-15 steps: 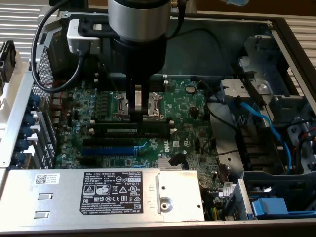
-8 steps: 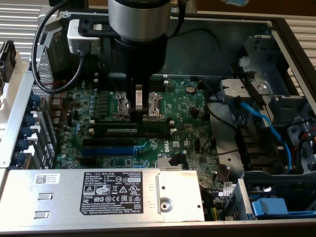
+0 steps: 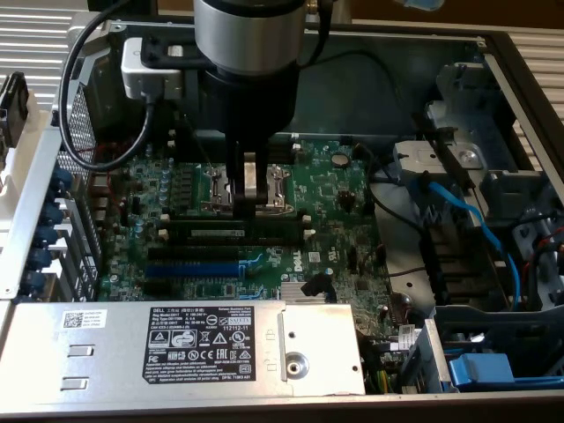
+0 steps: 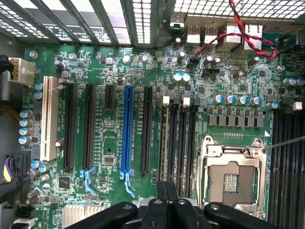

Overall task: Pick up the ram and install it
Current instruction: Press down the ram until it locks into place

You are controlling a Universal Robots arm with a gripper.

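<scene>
Fingers [image 3: 249,196] closed over ram [image 3: 242,231] on green motherboard [image 3: 335,189] in PC case [image 3: 493,53]

The green printed motherboard [image 3: 326,194] lies in the open grey metal computer case [image 3: 493,53]; the dark-green ram stick [image 3: 233,232] stands in a slot, the grey metal power-supply box [image 3: 176,344] before it.

Glossy green fibreglass motherboard [image 4: 143,71], upper centre; smooth long blue plastic slot [image 4: 127,129], centre; matt black metal gripper [image 4: 167,195], upper centre; brushed grey sheet-metal power supply box [image 3: 106,348] with paper label [image 3: 199,346], lower left.
</scene>
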